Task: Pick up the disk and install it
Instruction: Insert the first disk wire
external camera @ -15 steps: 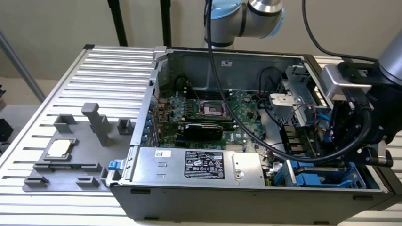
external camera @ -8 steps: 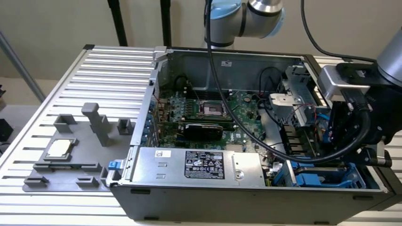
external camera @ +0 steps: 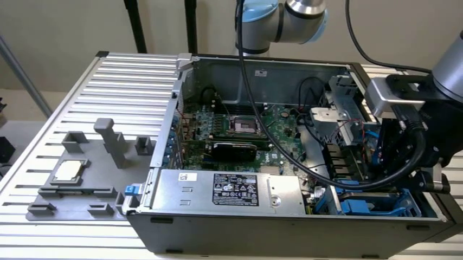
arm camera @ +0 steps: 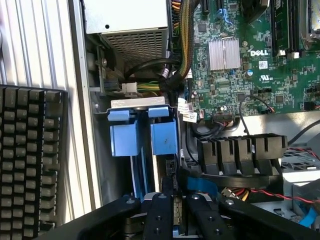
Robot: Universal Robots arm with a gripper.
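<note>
In the wrist view my gripper (arm camera: 176, 199) hangs over the drive bay in the corner of the open computer case (external camera: 166, 146). Its black fingers (arm camera: 159, 215) stand close together on a thin grey edge that I take for the disk (arm camera: 173, 207), seen end-on, with a blue strip beside it. Just beyond the fingertips two bright blue tabs (arm camera: 164, 134) stand side by side in the bay. From the exterior view, the arm's wrist (external camera: 405, 135) is lowered into the case at that view's right, above blue plastic frames (external camera: 365, 207), and it hides the fingers.
A grey power supply box with a black label (external camera: 231, 189) lies along the case's near side. The green motherboard (external camera: 239, 130) fills the middle, and thick black cables (external camera: 326, 173) loop by the bay. A small silver chip (external camera: 69, 171) rests on the grey fixture outside. Black connectors (arm camera: 240, 150) sit close by.
</note>
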